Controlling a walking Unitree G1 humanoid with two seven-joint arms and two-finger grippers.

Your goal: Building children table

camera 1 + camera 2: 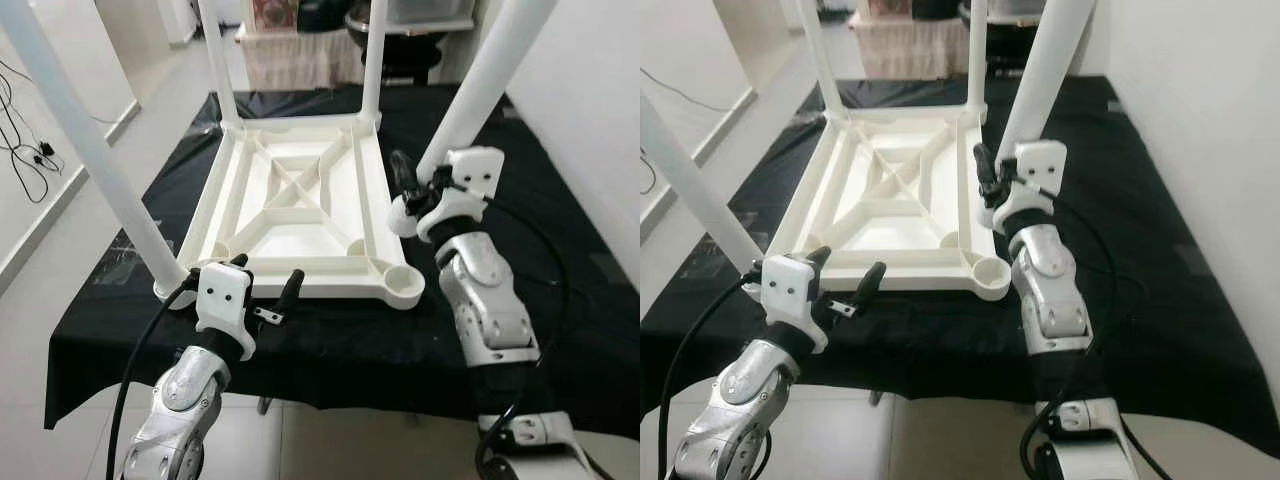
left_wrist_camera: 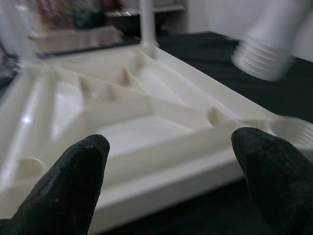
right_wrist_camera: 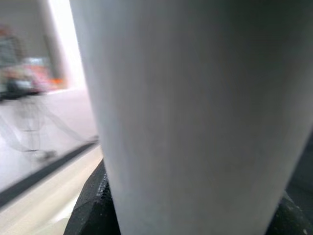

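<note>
- Tabletop (image 1: pixel 300 215) is lying upside down on the black cloth (image 1: pixel 560 300), ribbed underside facing up, so the corner sockets are open to receive legs.
- Right gripper (image 1: pixel 412 195) is clamping the loose leg (image 1: pixel 485 80) just above its threaded end, its fingers pressing on either side of the white tube; it is holding the leg tilted, slightly above and beyond the tabletop's near right corner.
- Empty socket (image 1: pixel 403 280) at that near right corner is sitting just below and nearer than the leg's threaded tip, so the leg is probably being lined up to drop in and screw down.
- Left gripper (image 1: pixel 265 285) is hovering with its fingers spread apart and holding nothing, just in front of the tabletop's near edge, likely ready to steady the tabletop while the leg is being turned.
- Near left leg (image 1: pixel 90 150) is already standing in the tabletop's near left corner.
- Two far legs (image 1: pixel 215 60) are rising from the tabletop's far corners, leaving one socket unfilled.
</note>
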